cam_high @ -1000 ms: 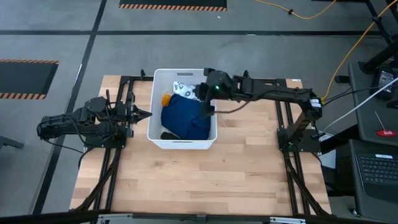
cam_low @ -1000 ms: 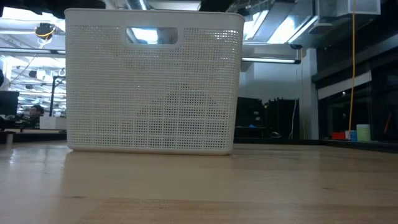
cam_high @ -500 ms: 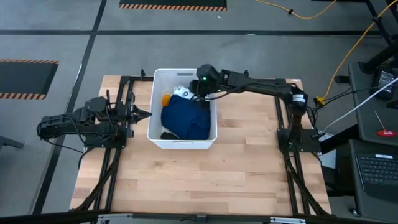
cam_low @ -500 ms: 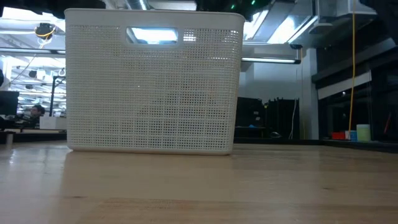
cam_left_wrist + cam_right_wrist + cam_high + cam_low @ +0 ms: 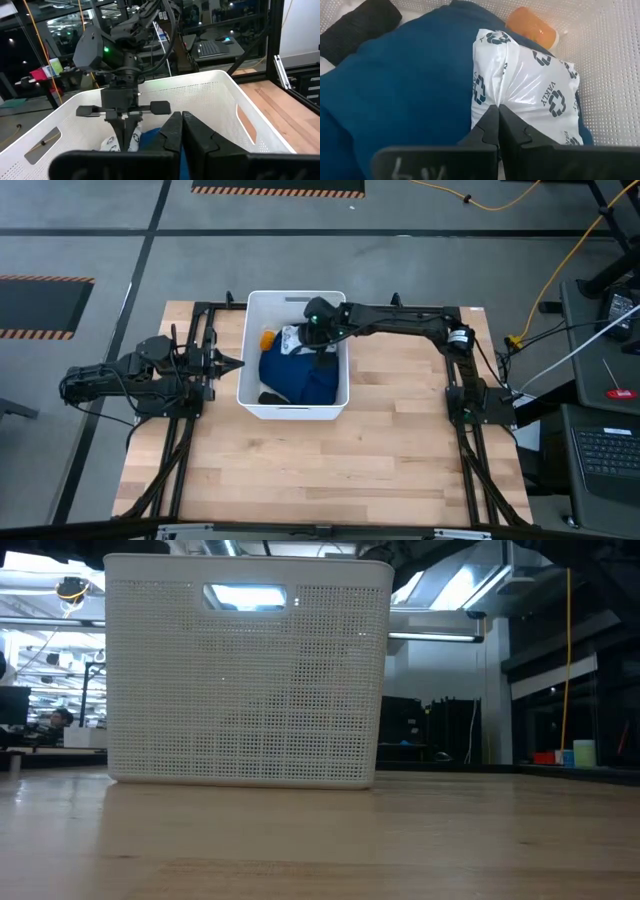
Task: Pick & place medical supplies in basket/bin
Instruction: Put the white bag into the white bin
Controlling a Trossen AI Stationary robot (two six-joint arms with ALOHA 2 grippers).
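Note:
The white tub [image 5: 248, 340] stands mid-table and fills the low view [image 5: 245, 680]. Inside lie the dark blue cloth [image 5: 297, 372], the orange bottle [image 5: 267, 338] by the far left wall, and the black oblong [image 5: 268, 397] at the near wall. The white dark-dotted packet [image 5: 530, 95] rests on the cloth. My right gripper [image 5: 496, 107] reaches into the tub's far half and is shut at the packet's edge. My left gripper [image 5: 238, 363] waits shut just outside the tub's left wall. My right gripper has its empty fingertips at the packet's edge [image 5: 487, 100], coming from above and pointing down. Creases in the film run toward the tips. The packet lies flat on the blue cloth [image 5: 405, 85], with its far part beside the orange bottle [image 5: 532, 27].
The tub's tall walls [image 5: 210, 85] surround the right gripper closely. Bare wooden table [image 5: 330, 470] spreads in front of the tub and to its right. Black frame rails run along both table sides.
My right gripper has moved from the tub's right rim toward the table's left and now stands over the tub's far half, above the packet. The packet has shifted a little toward the near side on the cloth.

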